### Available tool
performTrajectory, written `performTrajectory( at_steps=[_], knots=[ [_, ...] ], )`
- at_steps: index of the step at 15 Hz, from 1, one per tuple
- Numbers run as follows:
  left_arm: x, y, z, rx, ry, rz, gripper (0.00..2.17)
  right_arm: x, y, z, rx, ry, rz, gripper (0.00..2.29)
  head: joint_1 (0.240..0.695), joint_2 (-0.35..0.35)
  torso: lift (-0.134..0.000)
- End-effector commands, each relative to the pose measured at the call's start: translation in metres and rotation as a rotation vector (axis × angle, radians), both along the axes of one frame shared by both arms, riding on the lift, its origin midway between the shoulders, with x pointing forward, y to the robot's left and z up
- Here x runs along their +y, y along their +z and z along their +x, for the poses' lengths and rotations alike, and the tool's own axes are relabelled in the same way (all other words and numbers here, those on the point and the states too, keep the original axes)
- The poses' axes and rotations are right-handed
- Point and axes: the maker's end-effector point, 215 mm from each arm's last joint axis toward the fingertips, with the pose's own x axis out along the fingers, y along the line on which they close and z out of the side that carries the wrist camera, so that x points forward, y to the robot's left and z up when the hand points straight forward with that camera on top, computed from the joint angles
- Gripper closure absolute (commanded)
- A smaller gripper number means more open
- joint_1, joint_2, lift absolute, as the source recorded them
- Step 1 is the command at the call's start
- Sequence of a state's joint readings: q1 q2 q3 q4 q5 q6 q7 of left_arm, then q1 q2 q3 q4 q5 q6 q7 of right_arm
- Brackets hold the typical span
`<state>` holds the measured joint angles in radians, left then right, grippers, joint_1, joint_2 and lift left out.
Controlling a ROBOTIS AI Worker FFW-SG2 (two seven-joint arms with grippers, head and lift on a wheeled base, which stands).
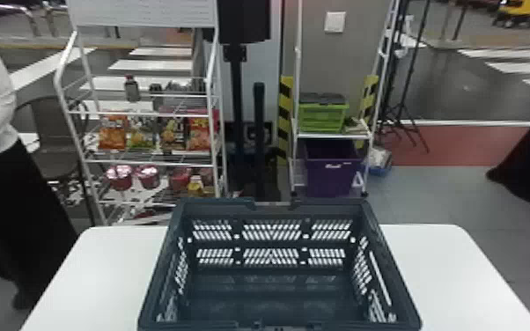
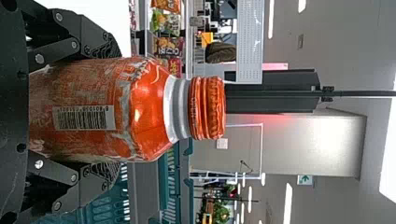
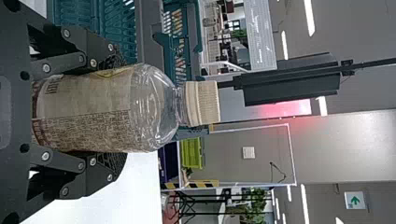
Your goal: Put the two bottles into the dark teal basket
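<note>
We have the dark teal basket [image 1: 215,207] on the white table [image 1: 449,268], at the lower centre of the head view.
In the left wrist view, our left pincer [image 2: 112,109] grasps an upright orange bottle [image 2: 149,112] with an orange cap; in the right wrist view, our right pincer [image 3: 120,109] grasps an upright clear plastic bottle [image 3: 156,107] with a cream cap and a printed label.

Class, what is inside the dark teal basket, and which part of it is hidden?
In the dark teal basket, bare floor and the slotted far wall show, with nothing lying there. Hidden below the near rim are that side's inner face and the floor close against it.
</note>
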<state>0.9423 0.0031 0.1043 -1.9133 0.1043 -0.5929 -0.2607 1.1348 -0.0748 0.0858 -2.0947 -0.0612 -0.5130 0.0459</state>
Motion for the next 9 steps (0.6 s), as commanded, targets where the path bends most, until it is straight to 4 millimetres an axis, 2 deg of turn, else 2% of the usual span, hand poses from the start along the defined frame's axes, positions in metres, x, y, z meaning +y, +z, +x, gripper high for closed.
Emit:
performTrajectory(
  at_steps=[1,9],
  knots=[
    [-0.0001,0.0006,0.0003,-0.001,0.004,-0.003,2.07,0.0002,0.0003,-0.0008,0.001,0.0,0.0,1.56,0.499,0.0,0.0],
    [0.0003,-0.0003,-0.0005,0.001,0.007,-0.01,2.07,0.0004,0.0063,-0.0006,-0.008,-0.002,0.0,1.56,0.499,0.0,0.0]
  ],
)
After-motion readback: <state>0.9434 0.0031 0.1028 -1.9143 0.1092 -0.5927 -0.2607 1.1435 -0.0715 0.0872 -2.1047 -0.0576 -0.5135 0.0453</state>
